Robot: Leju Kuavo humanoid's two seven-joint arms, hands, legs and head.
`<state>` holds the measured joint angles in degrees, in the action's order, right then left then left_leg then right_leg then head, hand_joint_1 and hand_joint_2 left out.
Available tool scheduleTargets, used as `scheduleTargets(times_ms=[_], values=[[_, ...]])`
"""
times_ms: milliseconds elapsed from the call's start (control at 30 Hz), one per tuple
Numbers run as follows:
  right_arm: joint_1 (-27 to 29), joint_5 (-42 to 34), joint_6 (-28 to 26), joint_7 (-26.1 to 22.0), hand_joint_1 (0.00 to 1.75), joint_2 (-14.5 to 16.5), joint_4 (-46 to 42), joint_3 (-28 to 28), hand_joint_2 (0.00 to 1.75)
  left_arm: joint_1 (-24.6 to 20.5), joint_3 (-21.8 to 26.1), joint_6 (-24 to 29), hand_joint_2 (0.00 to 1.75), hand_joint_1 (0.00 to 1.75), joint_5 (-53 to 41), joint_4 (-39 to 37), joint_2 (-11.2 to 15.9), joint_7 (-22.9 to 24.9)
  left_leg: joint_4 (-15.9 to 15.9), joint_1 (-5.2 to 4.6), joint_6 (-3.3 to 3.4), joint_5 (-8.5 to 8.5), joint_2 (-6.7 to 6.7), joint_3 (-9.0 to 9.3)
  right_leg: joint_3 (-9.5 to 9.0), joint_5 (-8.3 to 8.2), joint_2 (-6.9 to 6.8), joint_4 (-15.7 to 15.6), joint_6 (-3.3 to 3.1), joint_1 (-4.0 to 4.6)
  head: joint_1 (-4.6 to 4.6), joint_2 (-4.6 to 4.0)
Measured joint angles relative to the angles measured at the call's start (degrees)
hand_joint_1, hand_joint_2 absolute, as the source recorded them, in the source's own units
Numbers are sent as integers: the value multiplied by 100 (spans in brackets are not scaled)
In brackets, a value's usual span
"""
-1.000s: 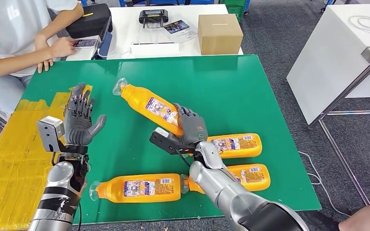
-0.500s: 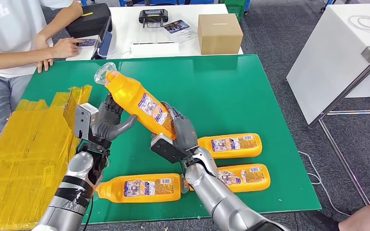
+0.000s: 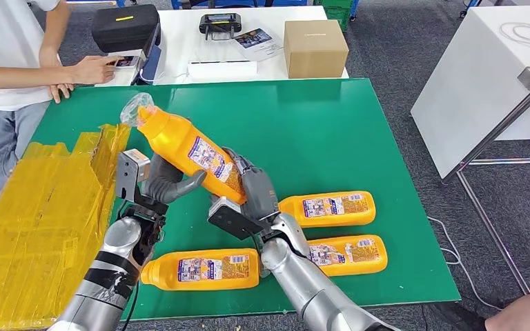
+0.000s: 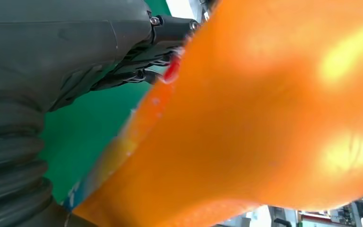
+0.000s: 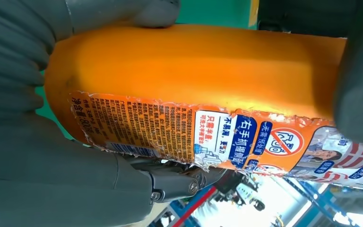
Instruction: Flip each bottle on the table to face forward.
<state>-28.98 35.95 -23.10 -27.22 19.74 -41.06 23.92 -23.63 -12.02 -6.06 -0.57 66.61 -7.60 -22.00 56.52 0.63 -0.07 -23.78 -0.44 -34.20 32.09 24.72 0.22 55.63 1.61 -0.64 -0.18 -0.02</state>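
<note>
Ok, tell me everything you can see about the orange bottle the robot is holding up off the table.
The raised bottle is glossy orange plastic with a clear cap at its upper end and a printed label, torn along its edge, showing text and a barcode. It is tilted, cap toward the person's side, off the green table. The right hand grips its lower end; the left hand cups its underside, thumb against the body.

grey carpet floor point(image 3: 400, 41) | white desk point(image 3: 179, 31) behind | white table point(image 3: 483, 76) right
</note>
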Motion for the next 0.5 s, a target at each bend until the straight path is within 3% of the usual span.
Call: scheduleTargets(times_ms=[267,300,400,433,500], values=[[-23,-128,303,99,175,-2,121,178,175,141,-51,-199,175,0,261,227,10,-117,0,0,0,0,0,-2,1,0,0,0,0,0,-1,0],[-37,-113,342,110,175,-2,161,204,175,166,-50,-217,175,23,311,259,12,-138,0,0,0,0,0,-2,1,0,0,0,0,0,-1,0],[-103,-26,406,132,175,3,310,300,175,248,-43,-227,175,154,546,365,9,-197,0,0,0,0,0,-2,1,0,0,0,0,0,-1,0],[-121,3,410,144,175,8,365,336,175,274,-35,-207,175,175,645,408,3,-210,0,0,0,0,0,-2,1,0,0,0,0,0,-1,0],[-145,35,401,168,175,23,465,397,175,326,-9,-138,175,175,820,502,-13,-223,0,0,0,0,0,-2,1,0,0,0,0,0,-1,0]])
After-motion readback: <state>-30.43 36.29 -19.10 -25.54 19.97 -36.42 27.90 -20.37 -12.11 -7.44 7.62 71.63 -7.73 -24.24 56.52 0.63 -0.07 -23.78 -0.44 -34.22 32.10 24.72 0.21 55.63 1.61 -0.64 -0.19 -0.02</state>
